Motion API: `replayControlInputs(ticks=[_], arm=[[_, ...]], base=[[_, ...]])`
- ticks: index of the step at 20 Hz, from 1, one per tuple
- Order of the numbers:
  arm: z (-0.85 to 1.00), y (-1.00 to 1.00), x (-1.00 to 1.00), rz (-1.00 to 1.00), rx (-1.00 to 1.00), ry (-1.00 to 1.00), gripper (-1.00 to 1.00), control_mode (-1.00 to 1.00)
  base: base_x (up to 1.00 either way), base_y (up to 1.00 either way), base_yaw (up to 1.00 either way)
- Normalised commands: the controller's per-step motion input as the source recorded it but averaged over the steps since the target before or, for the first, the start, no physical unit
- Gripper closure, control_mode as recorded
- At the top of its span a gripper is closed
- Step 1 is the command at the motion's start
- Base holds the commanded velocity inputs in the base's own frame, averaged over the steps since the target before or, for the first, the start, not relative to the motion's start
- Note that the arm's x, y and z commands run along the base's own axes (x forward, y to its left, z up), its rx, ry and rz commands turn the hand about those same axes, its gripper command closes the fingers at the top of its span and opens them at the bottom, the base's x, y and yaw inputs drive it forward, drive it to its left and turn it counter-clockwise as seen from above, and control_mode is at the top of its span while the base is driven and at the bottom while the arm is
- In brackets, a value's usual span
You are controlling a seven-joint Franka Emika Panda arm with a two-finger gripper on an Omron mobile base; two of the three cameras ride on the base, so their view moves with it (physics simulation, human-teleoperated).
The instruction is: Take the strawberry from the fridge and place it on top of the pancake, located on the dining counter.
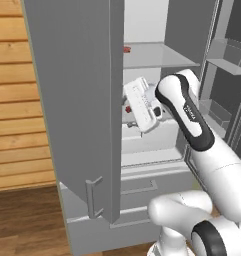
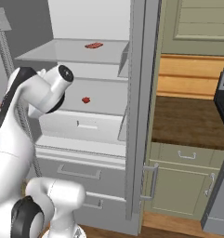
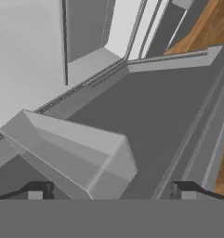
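The fridge (image 1: 82, 100) stands open, showing white walls and clear shelves. The strawberry (image 2: 86, 99), tiny and deep red, lies on the middle shelf; the left base view shows the strawberry (image 1: 127, 109) just left of my white hand (image 1: 142, 102). My arm reaches into the fridge at that shelf's height. In the hand view my gripper (image 3: 112, 191) is open with nothing between its fingertips (image 3: 39, 190), and it looks at a grey door bin (image 3: 76, 148). The pancake and the dining counter are out of view.
A flatter pinkish-red lump (image 2: 93, 45) lies on the upper shelf. Below the strawberry's shelf is a white drawer (image 2: 85, 124). The left door (image 1: 99, 195) stands close beside my hand. A wall counter (image 2: 187, 121) with green cabinets is to the right.
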Motion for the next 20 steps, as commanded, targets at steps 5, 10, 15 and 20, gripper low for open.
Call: replayControlInputs(ticks=[5, 10, 15, 20], arm=[[-0.20, 0.41, 0.11, 0.06, 0.00, 0.00, -1.00, -1.00], [-0.16, 0.41, -0.11, 0.07, 0.00, 0.00, -1.00, -1.00], [-0.05, 0.79, -0.24, 0.03, -0.01, 0.00, -1.00, -1.00], [0.00, 0.84, -0.11, 0.00, -0.02, 0.00, -1.00, -1.00]], base=[[0.00, 0.00, 0.00], [0.00, 0.00, 0.00], [0.00, 0.00, 0.00], [0.00, 0.00, 0.00]])
